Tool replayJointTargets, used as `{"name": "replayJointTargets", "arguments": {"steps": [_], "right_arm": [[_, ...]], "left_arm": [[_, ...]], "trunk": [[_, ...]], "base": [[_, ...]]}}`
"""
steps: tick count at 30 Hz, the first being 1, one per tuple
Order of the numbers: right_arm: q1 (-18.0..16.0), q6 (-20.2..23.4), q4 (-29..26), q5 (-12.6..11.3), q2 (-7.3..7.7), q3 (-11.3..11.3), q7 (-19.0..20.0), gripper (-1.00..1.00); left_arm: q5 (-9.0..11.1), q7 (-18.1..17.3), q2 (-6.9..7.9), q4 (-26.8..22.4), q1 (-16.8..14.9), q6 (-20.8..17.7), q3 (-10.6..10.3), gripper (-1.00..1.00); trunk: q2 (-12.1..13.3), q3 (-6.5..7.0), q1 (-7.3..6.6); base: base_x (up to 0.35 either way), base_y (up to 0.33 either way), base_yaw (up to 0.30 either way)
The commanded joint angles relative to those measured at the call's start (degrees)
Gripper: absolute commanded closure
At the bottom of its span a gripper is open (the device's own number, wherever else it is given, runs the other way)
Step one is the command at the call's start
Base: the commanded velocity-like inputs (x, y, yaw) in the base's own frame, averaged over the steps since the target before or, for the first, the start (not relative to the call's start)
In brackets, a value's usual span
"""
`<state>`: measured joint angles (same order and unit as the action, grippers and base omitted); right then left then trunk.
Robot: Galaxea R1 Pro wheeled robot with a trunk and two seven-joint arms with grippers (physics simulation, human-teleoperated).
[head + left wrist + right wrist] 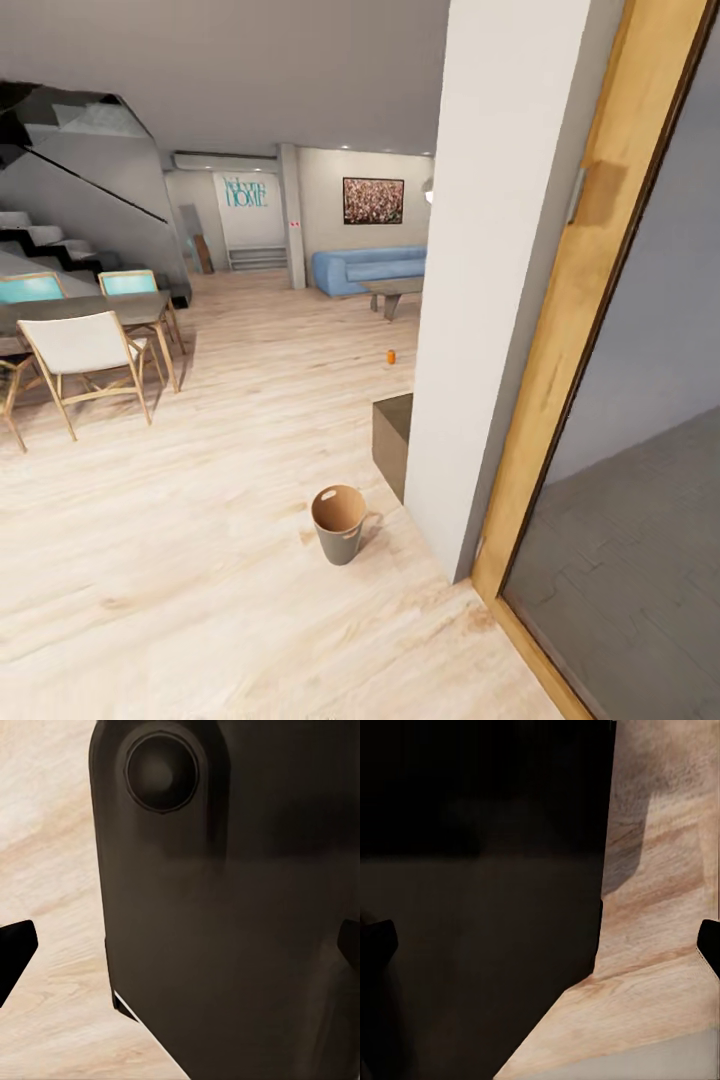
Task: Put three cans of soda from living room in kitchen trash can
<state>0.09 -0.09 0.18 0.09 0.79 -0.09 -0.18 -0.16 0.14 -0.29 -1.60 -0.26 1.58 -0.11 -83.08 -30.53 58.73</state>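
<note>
The bin [339,524] stands upright on the light wood floor [200,560], near the foot of a white wall [490,300]. Its long axis is vertical, mouth facing up, narrower at the base; grey-beige outside, brown inside, w/ a small slot near the rim. It sits just in front of a low dark box [392,440] that butts against the wall, apart from it.

Further back on the floor, an orange can [391,356] stands upright, axis vertical, well apart from the bin and short of the coffee table [393,292]. It is too small to tell which way its label faces. Behind the table is a blue sofa [365,268], w/ a framed picture [373,200] on the wall above it.

On the robot's left side of the room: a dining table [90,312] w/ a white chair [85,365] and two teal-backed chairs [128,284], and stairs [45,240] beyond them. On the right, a wood door frame [570,330] opens onto a grey-floored room.

Left wrist view: left claw [180,949] fingertips [15,952] sit at opposite edges of the frame, so the claw is spread apart, nothing between them; behind is a dark part of the robot's body [225,930] over the wood floor [52,870].

Right wrist view: right claw [540,945] is likewise spread wide, fingertips [709,941] at the frame edges, holding nothing, w/ a dark body panel [480,907] and the floor [660,945] beyond.
</note>
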Motion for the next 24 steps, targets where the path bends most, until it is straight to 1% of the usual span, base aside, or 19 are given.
{"name": "replayJointTargets", "arguments": {"steps": [1,24], "right_arm": [[0.0,0.0,0.0,0.0,0.0,0.0,0.0,-1.0],[0.0,0.0,0.0,0.0,0.05,0.0,0.0,-1.0]], "left_arm": [[0.0,0.0,-0.01,0.0,0.0,0.0,0.0,-1.0],[0.0,0.0,-0.07,-0.1,0.0,0.0,0.0,-1.0]], "trunk": [[0.0,-0.03,0.0],[0.0,-0.75,0.0]], "base": [[0.0,0.0,0.271],[0.0,0.0,0.269]]}}
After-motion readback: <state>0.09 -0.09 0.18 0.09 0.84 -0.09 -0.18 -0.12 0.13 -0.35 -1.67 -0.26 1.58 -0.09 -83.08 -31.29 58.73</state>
